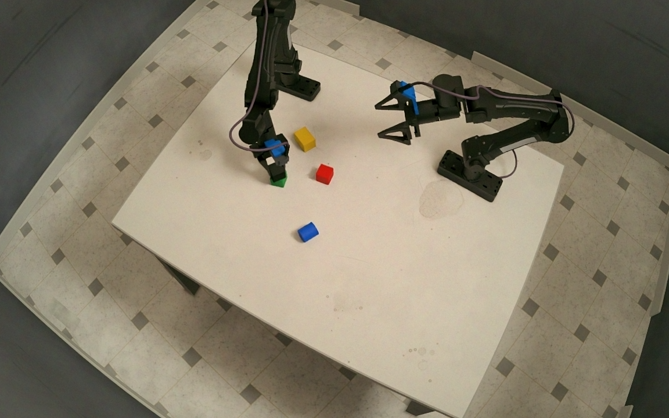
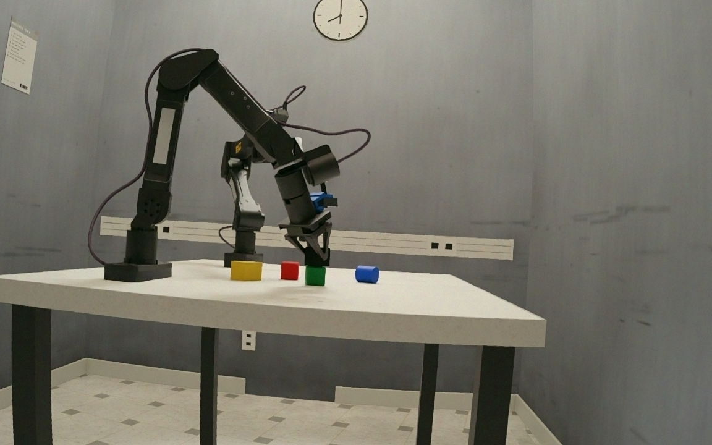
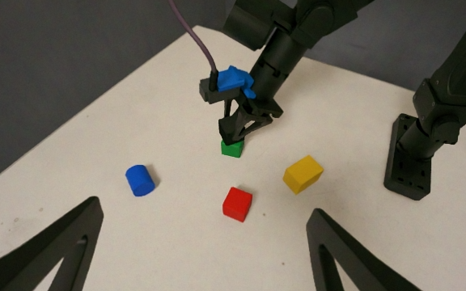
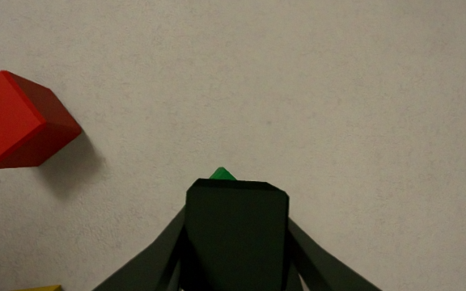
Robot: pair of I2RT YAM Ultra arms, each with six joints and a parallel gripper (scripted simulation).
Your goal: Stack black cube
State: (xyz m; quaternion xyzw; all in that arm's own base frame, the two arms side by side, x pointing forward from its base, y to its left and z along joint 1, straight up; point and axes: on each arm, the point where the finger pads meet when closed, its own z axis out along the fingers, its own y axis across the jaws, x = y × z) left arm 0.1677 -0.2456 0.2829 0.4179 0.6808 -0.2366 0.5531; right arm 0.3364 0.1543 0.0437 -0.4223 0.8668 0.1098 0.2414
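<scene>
The green cube (image 1: 278,181) sits on the white table; it also shows in the exterior view (image 2: 314,275) and the left wrist view (image 3: 231,149). My right gripper (image 1: 274,167) points down at a slant over it and is shut on the black cube (image 4: 237,230). The black cube hangs directly over the green cube and hides nearly all of it; only a green corner (image 4: 222,174) shows in the right wrist view. In the exterior view the black cube (image 2: 316,258) sits at or just above the green top; I cannot tell if they touch. My left gripper (image 1: 393,119) is wide open, empty, and raised far to the side.
A red cube (image 1: 324,173), a yellow cube (image 1: 304,139) and a blue cylinder (image 1: 308,231) lying on its side stand near the green cube. The right arm's base (image 1: 300,87) and the left arm's base (image 1: 469,176) are bolted on the table.
</scene>
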